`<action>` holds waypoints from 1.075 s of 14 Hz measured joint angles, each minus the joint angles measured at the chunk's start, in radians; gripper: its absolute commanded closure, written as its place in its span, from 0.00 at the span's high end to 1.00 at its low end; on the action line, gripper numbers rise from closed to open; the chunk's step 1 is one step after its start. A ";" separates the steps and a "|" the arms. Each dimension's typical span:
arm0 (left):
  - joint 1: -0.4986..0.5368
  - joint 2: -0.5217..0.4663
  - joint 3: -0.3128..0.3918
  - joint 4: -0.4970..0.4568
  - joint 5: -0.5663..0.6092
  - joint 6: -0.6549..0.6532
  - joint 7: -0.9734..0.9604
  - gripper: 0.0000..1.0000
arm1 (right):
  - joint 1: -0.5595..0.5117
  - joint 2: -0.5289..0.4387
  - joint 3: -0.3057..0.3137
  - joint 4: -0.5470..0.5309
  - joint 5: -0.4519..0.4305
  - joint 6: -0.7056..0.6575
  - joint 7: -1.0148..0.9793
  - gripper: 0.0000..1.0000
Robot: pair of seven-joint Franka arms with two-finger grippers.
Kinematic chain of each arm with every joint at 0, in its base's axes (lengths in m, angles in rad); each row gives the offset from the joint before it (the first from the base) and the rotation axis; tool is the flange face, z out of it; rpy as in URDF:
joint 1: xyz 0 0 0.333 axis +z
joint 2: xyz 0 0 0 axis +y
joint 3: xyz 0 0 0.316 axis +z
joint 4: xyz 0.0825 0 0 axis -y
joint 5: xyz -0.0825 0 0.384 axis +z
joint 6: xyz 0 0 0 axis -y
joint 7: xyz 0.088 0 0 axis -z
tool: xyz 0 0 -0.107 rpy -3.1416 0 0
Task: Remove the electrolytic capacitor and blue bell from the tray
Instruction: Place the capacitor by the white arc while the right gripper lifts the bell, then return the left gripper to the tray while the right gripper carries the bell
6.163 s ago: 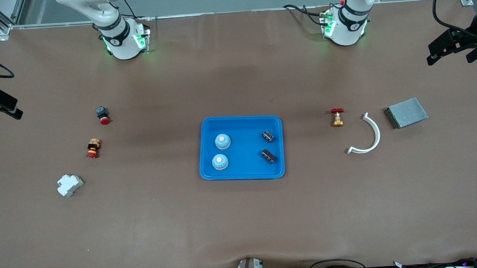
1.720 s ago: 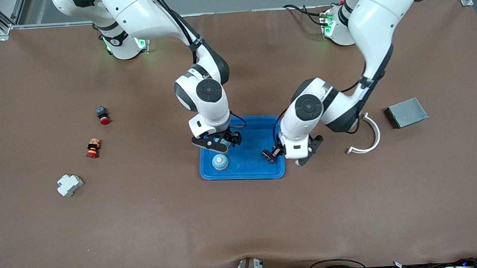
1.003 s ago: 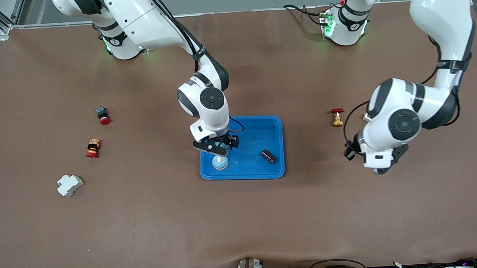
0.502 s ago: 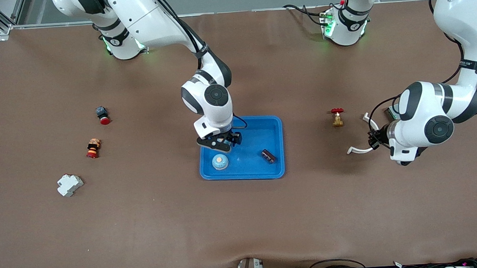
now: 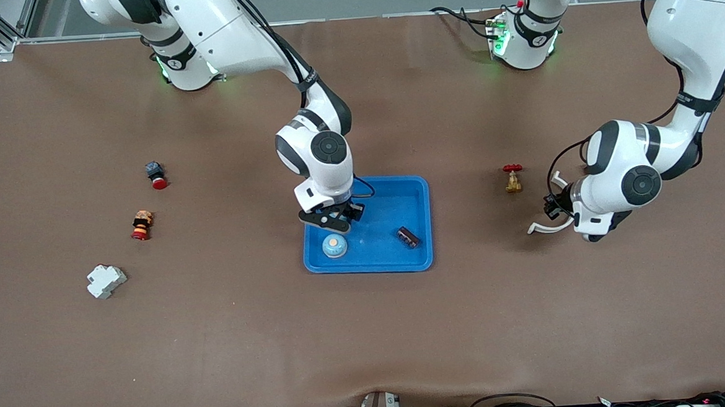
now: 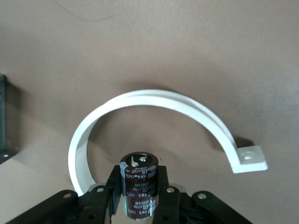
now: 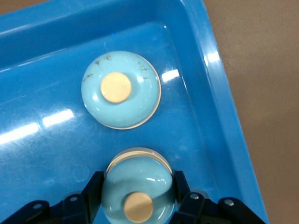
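Observation:
My left gripper [image 5: 556, 208] is shut on a dark brown capacitor [image 6: 138, 189] and holds it upright over the table, just above the white curved bracket [image 6: 154, 100], toward the left arm's end. My right gripper [image 5: 332, 220] is down in the blue tray [image 5: 378, 261], its fingers [image 7: 93, 186] pressed on both sides of a light blue bell [image 7: 139, 184]. A second bell [image 5: 334, 246] sits free in the tray, nearer the front camera. A second capacitor [image 5: 408, 237] lies in the tray toward the left arm's end.
A brass valve with a red handle [image 5: 512, 178] stands between the tray and the bracket [image 5: 540, 227]. Toward the right arm's end lie two red push-buttons [image 5: 156, 174] [image 5: 141, 225] and a white breaker [image 5: 106, 281]. A grey metal box edge [image 6: 2, 121] shows beside the bracket.
My left gripper carried a capacitor out of the tray to above the white bracket. My right gripper came down into the tray and closed its fingers on the bell.

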 measured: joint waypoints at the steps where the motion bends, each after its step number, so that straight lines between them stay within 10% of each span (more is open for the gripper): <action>1: 0.000 0.000 0.000 -0.006 0.000 0.004 0.000 0.84 | 0.000 0.001 0.000 0.000 0.000 0.009 0.001 0.00; 2: 0.000 0.000 0.000 -0.010 0.000 0.004 0.000 1.00 | 0.000 0.001 0.001 0.000 0.000 0.015 0.001 0.00; 8: -0.001 -0.012 -0.017 0.012 0.000 0.011 -0.001 1.00 | 0.004 -0.004 0.007 0.026 0.000 -0.022 -0.054 0.00; 15: -0.080 -0.039 -0.089 0.248 0.000 -0.077 -0.079 1.00 | -0.075 -0.126 -0.004 0.013 0.000 -0.210 -0.378 0.00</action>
